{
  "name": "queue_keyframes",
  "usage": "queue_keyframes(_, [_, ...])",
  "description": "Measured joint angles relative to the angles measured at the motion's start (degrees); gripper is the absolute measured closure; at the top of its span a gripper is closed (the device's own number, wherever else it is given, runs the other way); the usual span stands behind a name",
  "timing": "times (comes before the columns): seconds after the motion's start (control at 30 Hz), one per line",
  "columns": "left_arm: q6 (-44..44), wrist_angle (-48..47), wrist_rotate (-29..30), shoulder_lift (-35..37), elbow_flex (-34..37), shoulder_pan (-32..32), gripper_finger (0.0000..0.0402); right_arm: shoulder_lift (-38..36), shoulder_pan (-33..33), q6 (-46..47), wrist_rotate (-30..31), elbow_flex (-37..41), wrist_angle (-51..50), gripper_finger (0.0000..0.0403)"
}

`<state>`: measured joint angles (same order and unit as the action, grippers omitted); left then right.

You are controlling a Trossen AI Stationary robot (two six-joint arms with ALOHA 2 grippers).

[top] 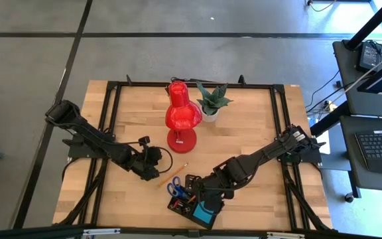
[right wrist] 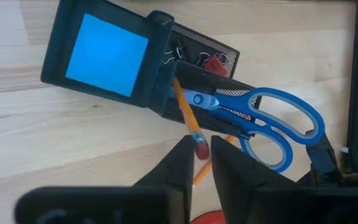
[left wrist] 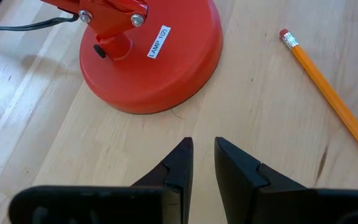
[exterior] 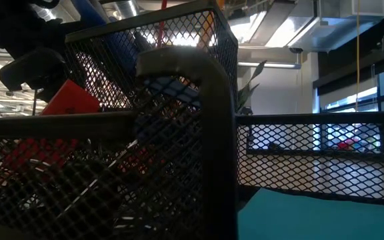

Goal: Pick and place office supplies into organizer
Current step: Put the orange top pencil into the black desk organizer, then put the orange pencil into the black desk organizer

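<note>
The organizer (top: pixel 192 207) is a black mesh tray near the table's near edge. It holds the blue note pad (right wrist: pixel 107 55), tiny black clips (right wrist: pixel 182 50), a small red block (right wrist: pixel 213 62) and the blue-handled scissors (right wrist: pixel 272 124), whose handles stick out over the table. My right gripper (right wrist: pixel 202 149) hangs over its far side, opening around an orange pencil (right wrist: pixel 185 109). A second pencil (top: pixel 173 174) lies flat on the wood, beside my left gripper (left wrist: pixel 202 155). That gripper is empty, its fingers almost together, hovering near the lamp base (left wrist: pixel 151 56). My right gripper opens its two fingertips around the orange pencil at its eraser end (right wrist: pixel 199 144), coming from above and pointing down. The pencil slants away from the fingers, and its other end (right wrist: pixel 178 84) reaches into the organizer beside the scissors.
The big red desk lamp (top: pixel 181 116) stands mid-table, and the green potted plant (top: pixel 212 101) behind it toward the far edge. In the low view the organizer's mesh wall (exterior: pixel 179 133) fills the picture. Bare wood lies left of the organizer and on the table's right side.
</note>
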<state>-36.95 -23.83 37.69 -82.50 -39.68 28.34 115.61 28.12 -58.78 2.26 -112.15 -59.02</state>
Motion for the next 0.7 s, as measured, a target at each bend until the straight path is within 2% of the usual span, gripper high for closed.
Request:
queue_keyframes(0.33, [0.0,0.0,0.0,0.0,0.0,0.0,0.0341,0.0,0.0,-0.1,0.7,0.1,0.0,0.0248])
queue_keyframes(0.53, [0.1,-0.1,-1.3,0.0,0.0,0.0,0.0341,0.0,0.5,2.4,4.4,-3.5,-5.5,0.0232])
queue_keyframes(0.7, [0.2,-0.3,-1.7,0.0,0.0,0.1,0.0341,0.0,0.6,14.0,4.0,-8.8,-13.5,0.0231])
